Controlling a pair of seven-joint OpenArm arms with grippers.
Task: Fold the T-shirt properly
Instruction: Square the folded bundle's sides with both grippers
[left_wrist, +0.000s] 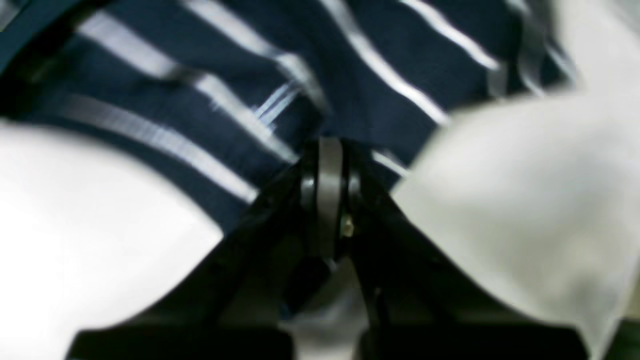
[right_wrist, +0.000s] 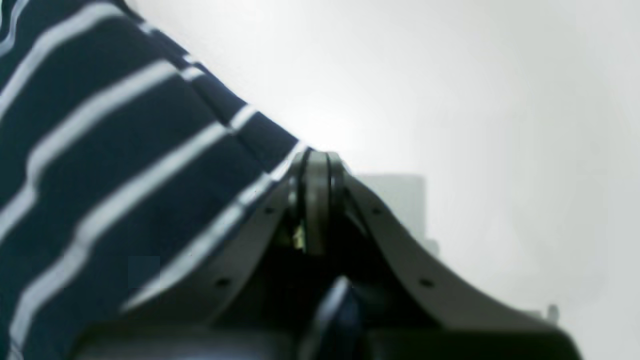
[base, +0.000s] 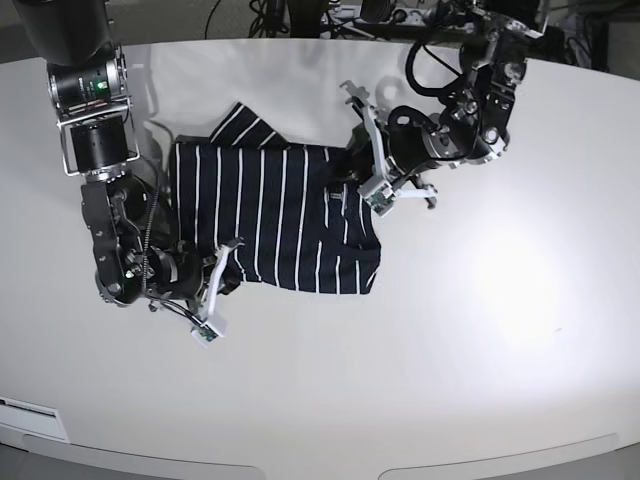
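Closest to the base camera, the right gripper (base: 228, 262) moved with its jaws pressed together at the near edge of the T-shirt (base: 275, 215), a hem corner of the striped cloth meeting the fingertips in the right wrist view. Fabric was pinched there. Dark navy with thin white stripes, the garment was partly folded and lifted off the white table (base: 480, 330) at the grippers, one sleeve poking out at its far side. Beyond it, the left gripper (base: 362, 160) moved well above the table with jaws together at the shirt's far right edge, striped cloth bunched against its tips
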